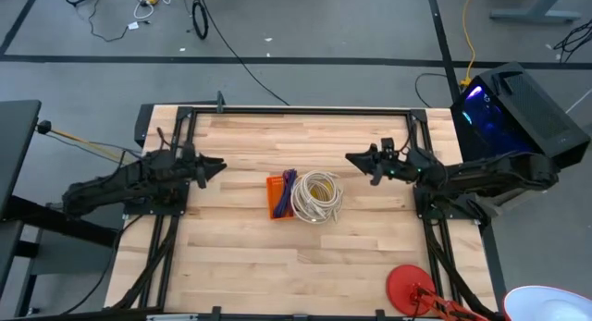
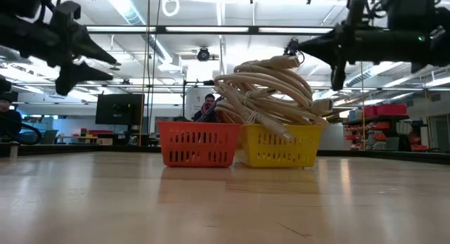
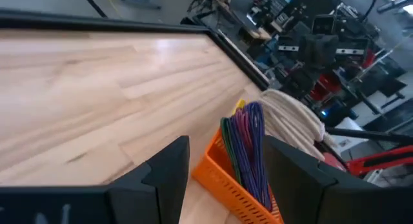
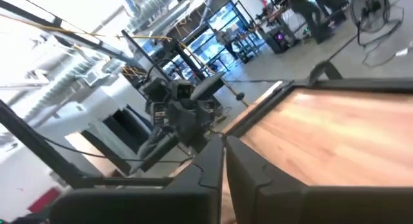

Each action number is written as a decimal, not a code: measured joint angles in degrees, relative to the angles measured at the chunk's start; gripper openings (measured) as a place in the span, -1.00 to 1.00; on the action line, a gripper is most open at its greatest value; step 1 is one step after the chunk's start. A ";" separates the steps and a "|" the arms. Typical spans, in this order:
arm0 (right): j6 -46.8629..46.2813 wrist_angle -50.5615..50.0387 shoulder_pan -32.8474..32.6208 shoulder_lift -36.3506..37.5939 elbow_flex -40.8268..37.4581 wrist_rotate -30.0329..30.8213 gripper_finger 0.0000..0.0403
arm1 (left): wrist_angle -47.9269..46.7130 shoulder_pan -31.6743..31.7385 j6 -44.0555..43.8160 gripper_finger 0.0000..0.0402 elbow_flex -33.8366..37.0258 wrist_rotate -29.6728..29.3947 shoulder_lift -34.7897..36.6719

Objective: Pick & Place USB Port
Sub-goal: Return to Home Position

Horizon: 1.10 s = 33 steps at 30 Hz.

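Note:
An orange basket (image 1: 276,197) stands at the table's middle with a bundle of purple, green and red cables (image 3: 246,146) standing up in it. Right of it, a yellow basket (image 2: 281,147) carries a heaped coil of beige cables (image 1: 317,196); some plug ends (image 2: 321,105) hang over its side. My left gripper (image 1: 217,166) hovers open to the left of the baskets, above the table. My right gripper (image 1: 353,159) hovers shut to their right and slightly farther back. In the left wrist view the orange basket (image 3: 229,179) shows between my open fingers, farther off.
A red round object (image 1: 407,286) lies at the table's near right corner. A black computer case with blue light (image 1: 513,104) stands off the table's right side. Dark frame rails (image 1: 296,111) run along the far edge and both sides. Bare wood (image 1: 277,265) lies near the baskets.

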<state>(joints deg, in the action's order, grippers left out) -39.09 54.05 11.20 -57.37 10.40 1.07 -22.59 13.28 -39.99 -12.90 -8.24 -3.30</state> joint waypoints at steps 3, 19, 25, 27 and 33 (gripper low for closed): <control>-1.61 2.83 0.13 0.01 -3.54 -0.09 -0.89 | 5.89 0.00 -2.48 -0.01 3.72 0.66 -0.01; -7.46 6.73 6.04 2.44 -9.54 -14.61 -0.90 | 11.95 -0.02 -8.93 -0.01 8.21 0.85 -1.24; -8.67 0.20 7.03 6.72 -9.52 -19.64 -0.94 | 11.70 -0.02 -9.73 -0.01 8.21 1.33 -1.19; -8.92 -2.90 6.40 7.64 -9.56 -19.59 -0.94 | 11.64 -0.02 -9.38 -0.01 8.21 1.28 -1.19; -6.85 -1.72 6.32 9.87 -9.56 -10.91 -0.94 | 11.65 -0.01 -5.86 -0.01 8.21 -0.72 -1.19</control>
<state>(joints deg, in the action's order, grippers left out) -45.94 52.33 17.52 -47.51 0.84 -9.84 -10.94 13.27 -45.85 -4.69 -8.96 -4.49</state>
